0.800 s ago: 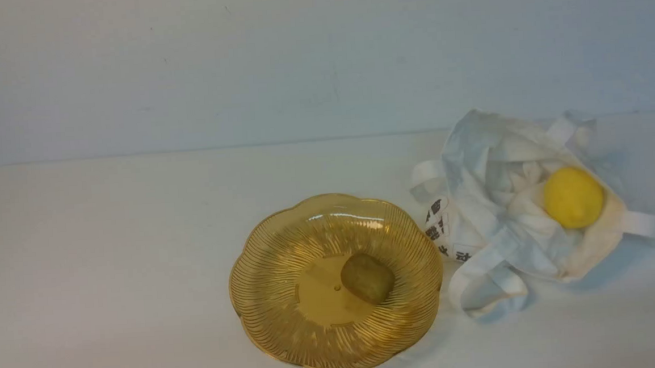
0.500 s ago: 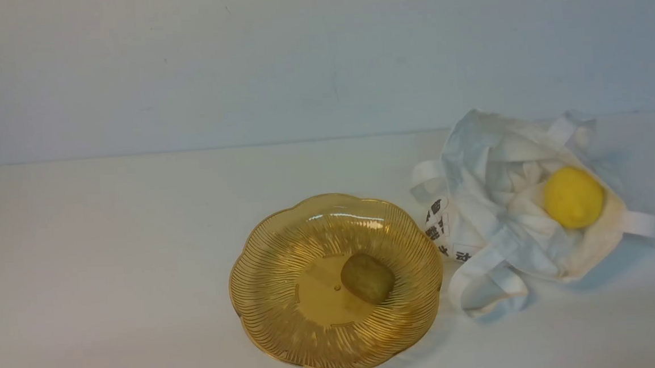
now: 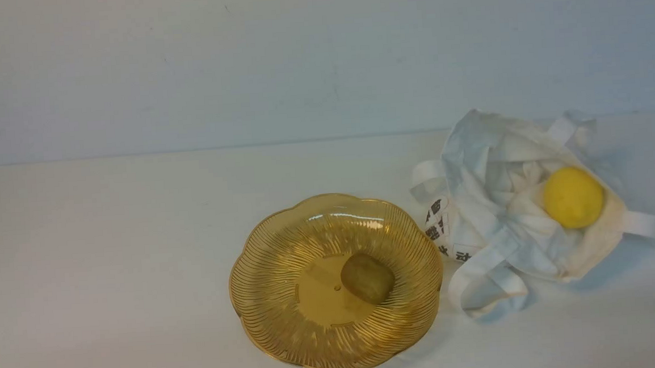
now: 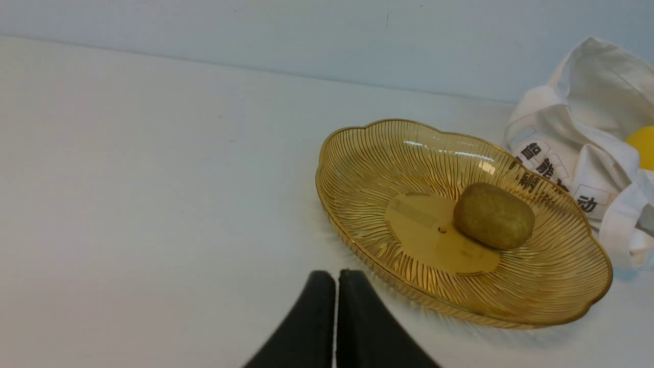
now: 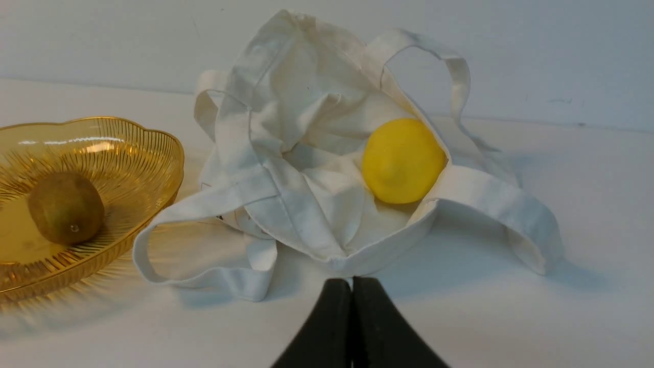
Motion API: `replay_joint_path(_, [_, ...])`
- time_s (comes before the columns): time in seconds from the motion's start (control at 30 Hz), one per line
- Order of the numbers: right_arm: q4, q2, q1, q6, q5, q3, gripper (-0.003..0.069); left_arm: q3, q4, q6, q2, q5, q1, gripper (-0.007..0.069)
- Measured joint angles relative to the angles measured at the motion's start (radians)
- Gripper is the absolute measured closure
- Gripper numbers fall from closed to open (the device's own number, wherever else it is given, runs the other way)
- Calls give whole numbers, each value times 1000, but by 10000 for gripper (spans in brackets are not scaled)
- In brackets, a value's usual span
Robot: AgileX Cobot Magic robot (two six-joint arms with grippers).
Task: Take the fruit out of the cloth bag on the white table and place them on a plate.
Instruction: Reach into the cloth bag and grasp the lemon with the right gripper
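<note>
Left pincer (image 4: 335,278): I read it as pressed together with nothing between its tips, poised above bare white table (image 4: 127,179). In this left wrist view the plate (image 4: 368,168) stands just beyond the tips. The kiwi (image 4: 493,215) lies on it, partly on the flat centre and partly on the ribs. The cloth bag (image 4: 587,148) sits just beside the plate's far rim, black characters (image 4: 547,171) facing the camera.

Right wrist view: the right pincer (image 5: 351,283) is likewise closed tight and empty, its tips near the bag's nearest hem. I cannot tell whether they touch it. The lemon (image 5: 403,161) rests inside the bag's gaping mouth, cradled by crumpled cloth. One strap handle (image 5: 225,286) loops flat on the table toward the plate.

Front view: the bag lies at two o'clock of the plate, with a handle close beside the rim. The kiwi sits at three o'clock of the plate's centre. The lemon lies toward the bag's three o'clock side, well apart from the plate.
</note>
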Motion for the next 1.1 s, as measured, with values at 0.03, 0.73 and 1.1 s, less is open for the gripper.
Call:
replay_joint_path(0.03, [0, 0, 0, 0, 0, 0, 674, 0, 0, 0, 0, 0, 0, 632])
replay_joint_path(0.73, [3, 0, 0, 0, -3, 0, 674, 0, 0, 0, 0, 0, 0, 632])
replay_joint_path(1.1, [580, 0, 0, 271, -219, 3, 674, 0, 0, 1, 0, 0, 0, 632])
